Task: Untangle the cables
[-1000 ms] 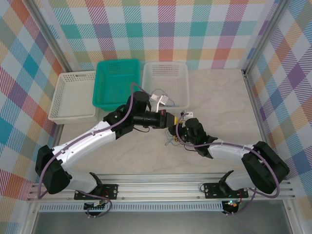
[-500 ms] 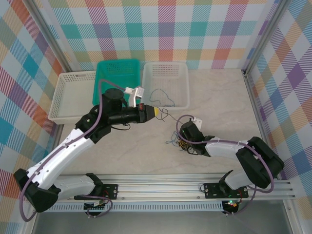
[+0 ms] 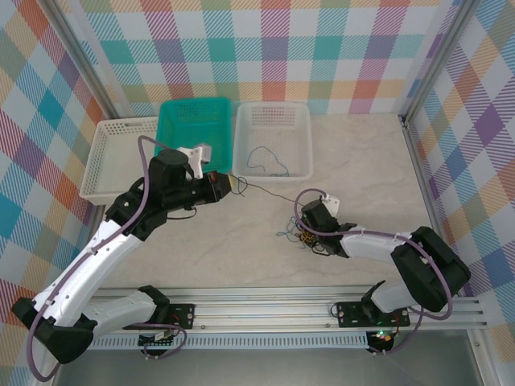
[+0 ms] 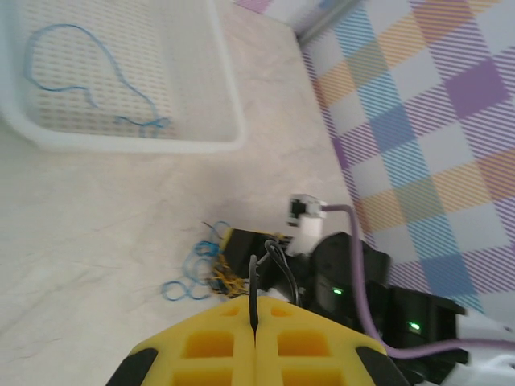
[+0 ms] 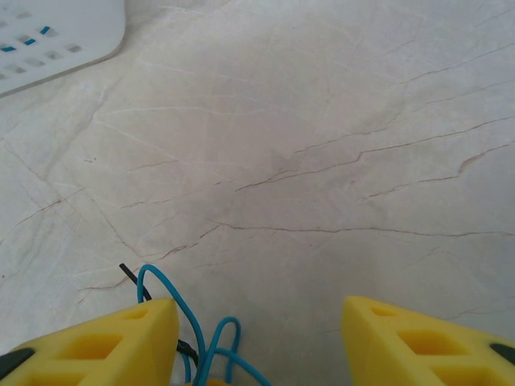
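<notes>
My left gripper [image 3: 232,184] is shut on a thin black cable [image 3: 269,194]; in the left wrist view the strand [image 4: 254,281] sticks out from between the yellow fingertips [image 4: 255,315]. It runs slack to the right, down to a small clump of blue, black and yellow cables [image 3: 291,235] on the table. My right gripper [image 3: 301,233] is low over that clump with its jaws open. Blue loops [image 5: 205,338] and a black end lie between its fingers [image 5: 105,342], close to the left one. One blue cable [image 3: 265,157] lies loose in the white basket [image 3: 273,107].
A teal basket [image 3: 193,104] and a second white basket [image 3: 125,123] stand at the back left. Checked walls close in the table on three sides. The right arm's black wrist [image 4: 362,277] sits just behind the clump [image 4: 201,269].
My left arm has drawn back to the left and away from the right gripper, pulling the black cable out long from the clump. The right gripper has stayed over the clump.
</notes>
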`<state>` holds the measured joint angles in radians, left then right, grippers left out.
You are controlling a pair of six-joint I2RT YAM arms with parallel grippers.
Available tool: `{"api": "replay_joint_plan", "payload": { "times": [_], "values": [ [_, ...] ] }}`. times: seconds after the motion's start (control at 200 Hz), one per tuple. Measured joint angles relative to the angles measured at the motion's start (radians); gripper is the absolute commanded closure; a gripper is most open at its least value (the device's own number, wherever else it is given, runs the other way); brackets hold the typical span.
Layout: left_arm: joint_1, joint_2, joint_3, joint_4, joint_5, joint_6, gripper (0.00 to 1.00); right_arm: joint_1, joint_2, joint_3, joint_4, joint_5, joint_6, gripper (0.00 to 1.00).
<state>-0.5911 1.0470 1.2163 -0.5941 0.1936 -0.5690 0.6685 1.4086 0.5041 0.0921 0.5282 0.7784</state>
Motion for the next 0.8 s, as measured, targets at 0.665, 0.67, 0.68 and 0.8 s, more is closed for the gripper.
{"api": "replay_joint_plan", "payload": {
  "times": [0.665,0.67,0.68,0.8],
  "values": [
    [0.019,-0.007,0.056,-0.288,-0.513,-0.024,1.0,-0.028,-0.089,-0.049,-0.057,0.048,0.054,0.34],
    [0.02,-0.005,0.058,-0.293,-0.519,-0.026,1.0,-0.028,-0.09,-0.049,-0.057,0.048,0.055,0.34],
    [0.02,-0.002,0.061,-0.298,-0.526,-0.029,1.0,-0.028,-0.092,-0.049,-0.058,0.048,0.056,0.34],
    [0.032,0.037,0.102,-0.367,-0.608,-0.051,1.0,-0.029,-0.119,-0.048,-0.076,0.049,0.058,0.31]
  ]
}}
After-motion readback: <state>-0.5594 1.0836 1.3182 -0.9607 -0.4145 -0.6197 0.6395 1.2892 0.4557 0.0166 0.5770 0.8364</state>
